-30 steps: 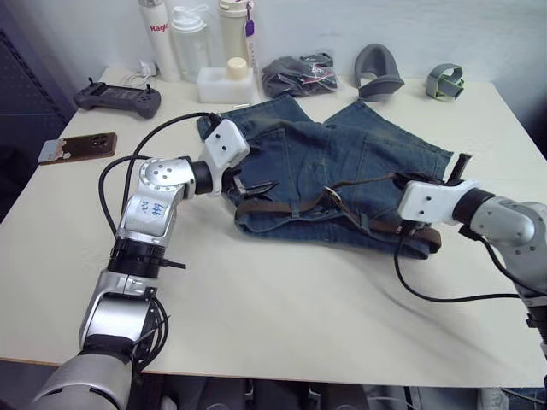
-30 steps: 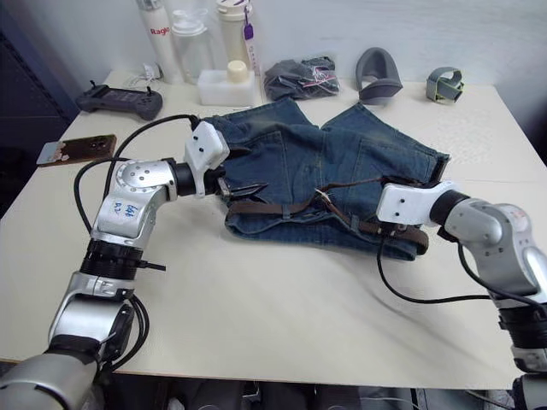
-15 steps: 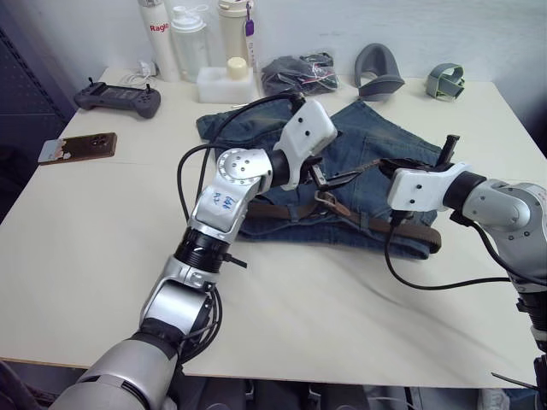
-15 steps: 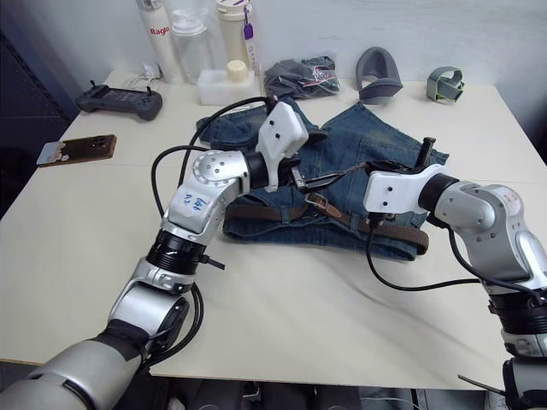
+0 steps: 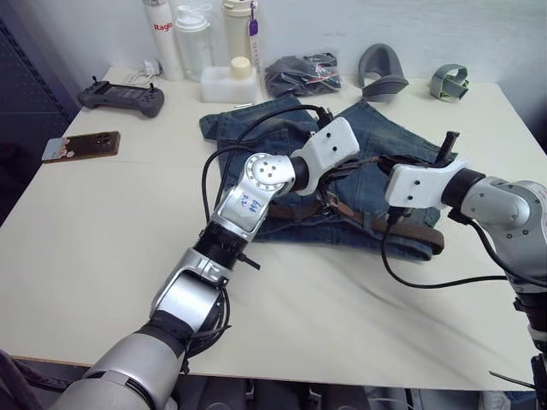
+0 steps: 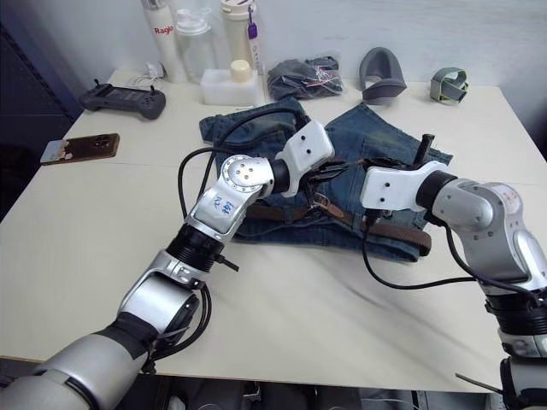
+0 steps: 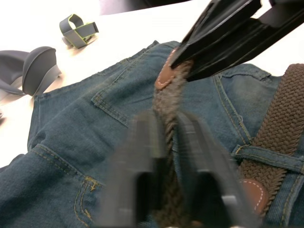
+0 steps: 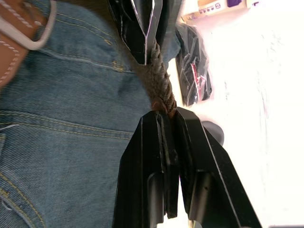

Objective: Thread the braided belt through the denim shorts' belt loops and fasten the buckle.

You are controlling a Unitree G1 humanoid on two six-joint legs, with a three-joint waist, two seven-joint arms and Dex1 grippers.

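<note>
The denim shorts (image 5: 248, 128) lie flat in the middle of the table. The braided belt (image 5: 410, 231) runs along their waistband and passes under a belt loop (image 7: 259, 154). Its silver buckle (image 8: 35, 33), on tan leather, lies on the denim near the waistband's middle. The belt's free end rises off the shorts. My right gripper (image 8: 164, 116) is shut on that end by the tan tip. My left gripper (image 7: 166, 123) reaches across and is shut on the same strap just below the right one, fingers almost touching.
Along the table's back edge stand bottles (image 5: 192, 38), a white container (image 5: 229, 81), a dark grey cloth bundle (image 5: 299, 75), a grey curved piece (image 5: 380, 77) and a green-grey strap (image 5: 450, 81). A controller (image 5: 120, 94) and a phone (image 5: 81, 145) lie at the left.
My left arm swung from the shorts' left waistband to the middle, and its gripper went from open to shut on the belt beside the right gripper. The right gripper kept its hold.
</note>
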